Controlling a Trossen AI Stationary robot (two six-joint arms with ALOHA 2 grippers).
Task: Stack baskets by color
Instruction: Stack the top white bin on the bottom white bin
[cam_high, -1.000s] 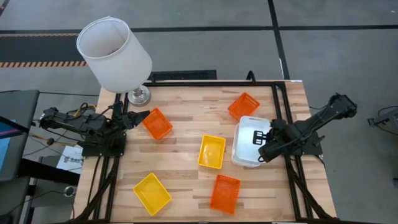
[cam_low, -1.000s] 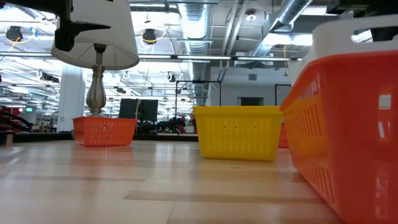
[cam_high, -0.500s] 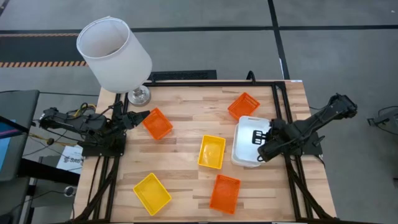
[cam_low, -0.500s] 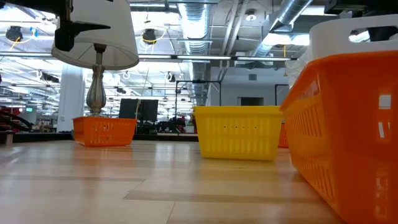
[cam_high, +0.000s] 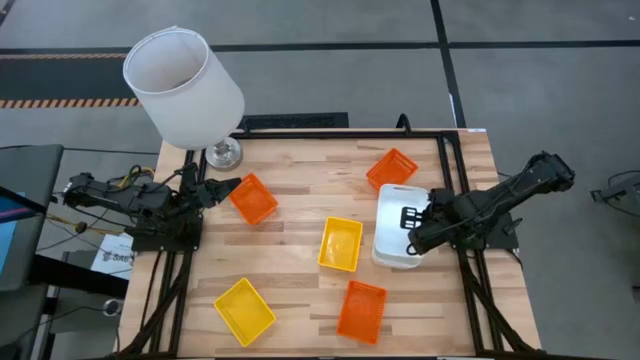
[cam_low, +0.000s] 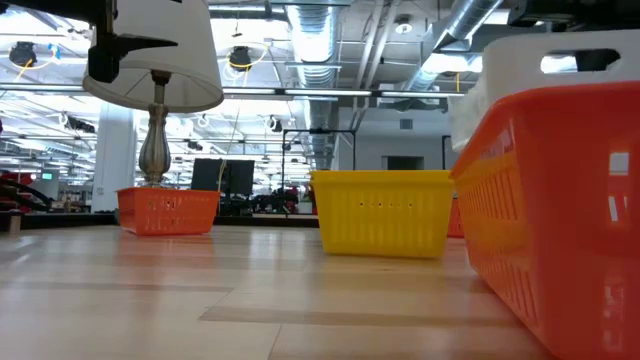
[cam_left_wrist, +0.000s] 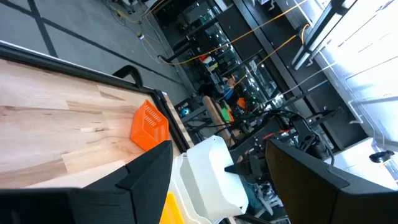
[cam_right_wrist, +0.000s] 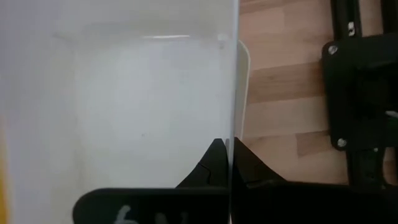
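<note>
A white basket (cam_high: 395, 235) sits at the table's right, with my right gripper (cam_high: 415, 226) shut on its wall; the low view shows it (cam_low: 540, 60) behind a near orange basket (cam_low: 550, 220). Orange baskets lie at the far right (cam_high: 391, 169), near middle (cam_high: 361, 311) and far left (cam_high: 253, 198). Yellow baskets lie mid-table (cam_high: 341, 244) and near left (cam_high: 245, 311). My left gripper (cam_high: 228, 187) waits open and level at the left edge, just short of the far-left orange basket. My right gripper pinches the white basket's side wall (cam_right_wrist: 232, 99), the one toward the table's right edge, at its rim. One finger (cam_right_wrist: 211, 165) is inside the basket and one (cam_right_wrist: 249, 165) outside. The fingers slant steeply down from above. Whether the basket's bottom is off the table is hidden.
A lamp with a large white shade (cam_high: 185, 85) and metal foot (cam_high: 223, 153) stands at the far left corner. Black frame rails (cam_high: 455, 200) run along the table's right and far edges. Bare wood (cam_high: 300, 300) lies between the near baskets.
My right gripper has swung slightly toward the table's left with the white basket. In the low view the basket now reaches farther left above the near orange basket.
</note>
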